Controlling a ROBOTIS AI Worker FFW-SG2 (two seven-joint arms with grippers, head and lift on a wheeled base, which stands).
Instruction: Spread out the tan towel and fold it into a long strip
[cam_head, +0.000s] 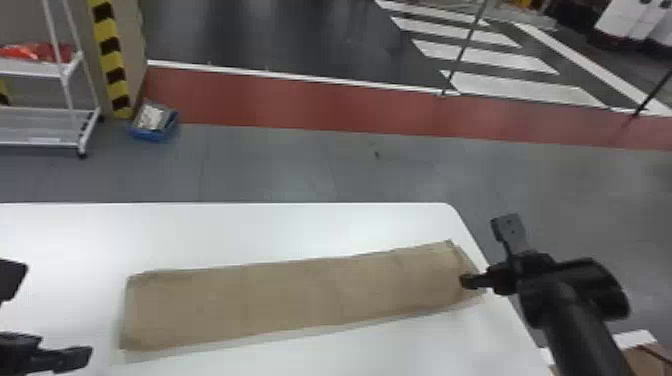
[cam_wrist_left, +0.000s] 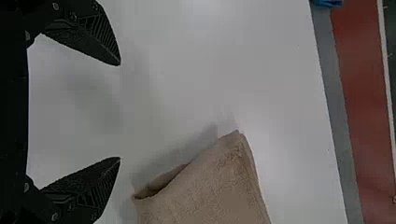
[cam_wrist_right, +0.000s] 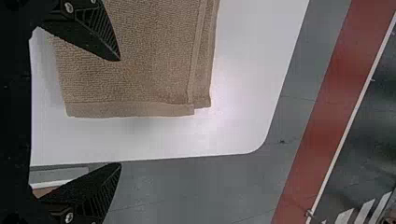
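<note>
tan towel (cam_head: 300, 295) lay flat across the lower middle of the frame, already in a long strip, right end a bit higher than the left. from where i stood the folding looked nearly or fully done. it ran lengthwise, probably so both arms could get at an end.

right gripper (cam_head: 487, 252), lower right: claw spread wide, nothing pinched. one finger was over the strip's right end, the other out past the table edge, likely to straddle that end for a tidy-up or a let-go. couldn't tell if the finger touched cloth. left gripper (cam_head: 55, 312), lower left edge: also spread, empty, just off the strip's left end, maybe kept near in case that side needed straightening. layers didn't quite line up at the right end, and a fold gaped a little at the left; a careless tug could have skewed both.

surface: smooth white table (cam_head: 225, 230), rounded corner right of center, strip's right end close to the side edge. room: gray floor (cam_head: 300, 170), red band (cam_head: 300, 105) beyond, white stripes (cam_head: 530, 92) upper right. upper left had a white cart (cam_head: 65, 75), yellow-black post (cam_head: 114, 57) and blue bin (cam_head: 150, 134).
</note>
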